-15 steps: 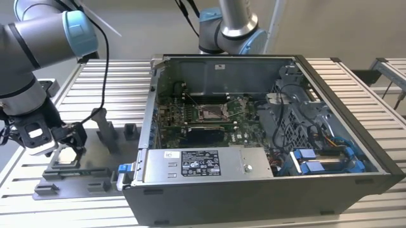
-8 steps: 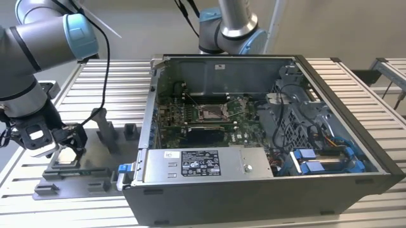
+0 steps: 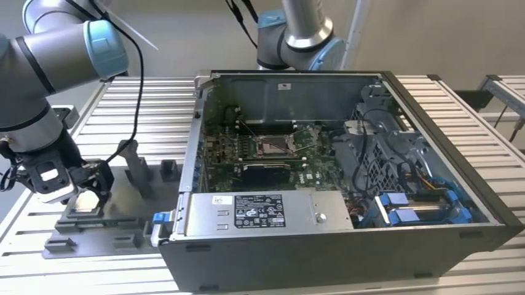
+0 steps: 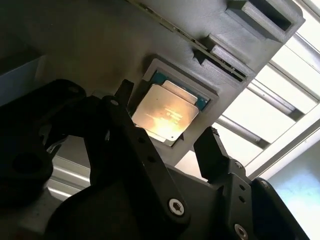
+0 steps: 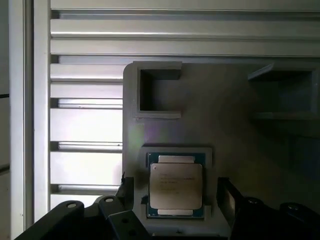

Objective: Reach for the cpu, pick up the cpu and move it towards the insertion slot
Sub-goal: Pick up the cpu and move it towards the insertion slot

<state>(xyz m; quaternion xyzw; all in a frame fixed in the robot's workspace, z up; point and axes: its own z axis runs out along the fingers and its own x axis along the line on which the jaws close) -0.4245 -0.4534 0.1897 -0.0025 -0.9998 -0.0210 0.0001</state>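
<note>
The cpu [image 5: 176, 186] is a small pale silver square chip lying flat in a recess of the grey plastic fixture [image 5: 235, 135]. In both wrist views my gripper [image 5: 176, 194] is open, its black fingers [image 5: 226, 196] standing on opposite sides of the chip with small gaps. The lit cpu [image 4: 165, 112] sits between the fingers [image 4: 212, 150] of the gripper [image 4: 169, 121]. In the exterior view the gripper [image 3: 86, 189] hangs low over the cpu [image 3: 83, 201] at the exterior view's left. The insertion slot [image 3: 271, 145], with a shiny metal frame, lies on the green board inside the case.
The open computer case [image 3: 328, 246] fills the middle and the exterior view's right, with a power supply [image 3: 262, 212] along its near wall and blue-tabbed cables [image 3: 410, 209]. Upright posts [image 3: 135, 169] rise from the fixture beside the gripper. A second arm [image 3: 299, 37] stands behind the case.
</note>
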